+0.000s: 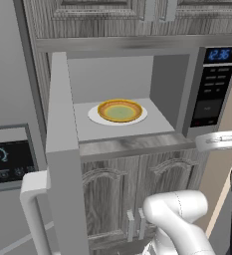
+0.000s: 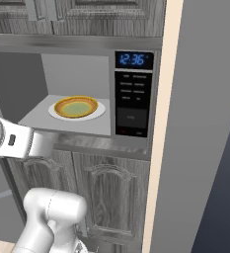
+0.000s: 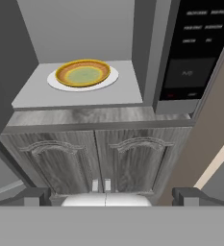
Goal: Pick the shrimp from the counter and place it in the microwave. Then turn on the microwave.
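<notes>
The microwave point(image 1: 132, 144) stands open, its door point(image 1: 62, 149) swung out to the left with the pale bar handle point(image 1: 32, 209) toward me. Inside, a yellow bowl point(image 1: 119, 110) sits on a white plate point(image 1: 95, 115); the same bowl point(image 3: 82, 72) lies ahead in the hand view. The black keypad point(image 2: 132, 101) with its blue display point(image 2: 134, 60) is on the microwave's right. The shrimp is hidden or out of view. My gripper point(image 3: 116, 197) hovers in front of the microwave, below its opening, open, with nothing between the fingertips point(image 3: 36, 196).
Grey wood cabinet doors point(image 1: 132, 189) lie under the microwave and more cabinets point(image 1: 102, 7) above it. A grey panel with a black dial screen point(image 1: 8, 159) is at the left. A tall grey side panel point(image 2: 200, 123) walls off the right.
</notes>
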